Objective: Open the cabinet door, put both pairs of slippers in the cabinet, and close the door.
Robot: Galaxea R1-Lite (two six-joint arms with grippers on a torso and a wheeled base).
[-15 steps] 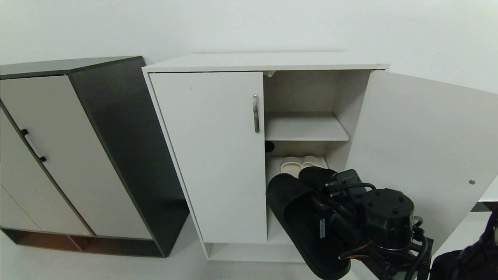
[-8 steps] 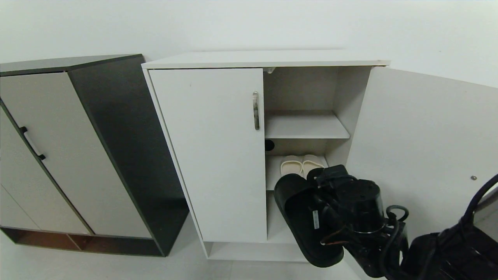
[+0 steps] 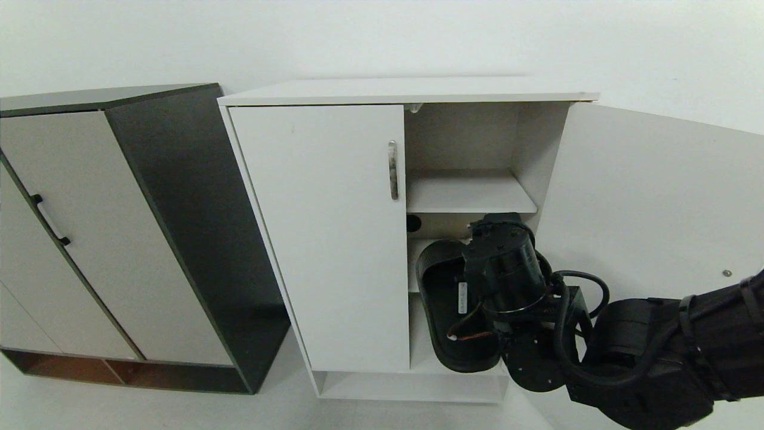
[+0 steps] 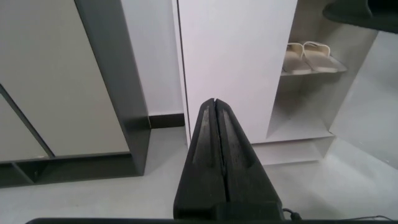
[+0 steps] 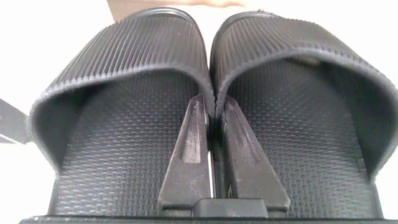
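The white cabinet (image 3: 322,239) has its left door closed and its right door (image 3: 644,209) swung wide open. A pair of black slippers (image 3: 439,298) hangs tilted in the opening, toes at the middle compartment under the upper shelf (image 3: 468,194). My right gripper (image 5: 213,106) is shut on the touching inner edges of the black slippers (image 5: 149,93). A beige pair of slippers (image 4: 311,56) lies on the middle shelf inside. My left gripper (image 4: 214,109) is shut and holds nothing, low over the floor in front of the cabinet's closed left door.
A dark cabinet (image 3: 119,239) with pale doors stands close on the left of the white one. The closed left door carries a metal handle (image 3: 393,170) beside the opening. Bare floor (image 4: 155,186) lies in front of both cabinets.
My right arm has carried the black slippers up and forward into the cabinet opening. They now cover the beige pair in the head view.
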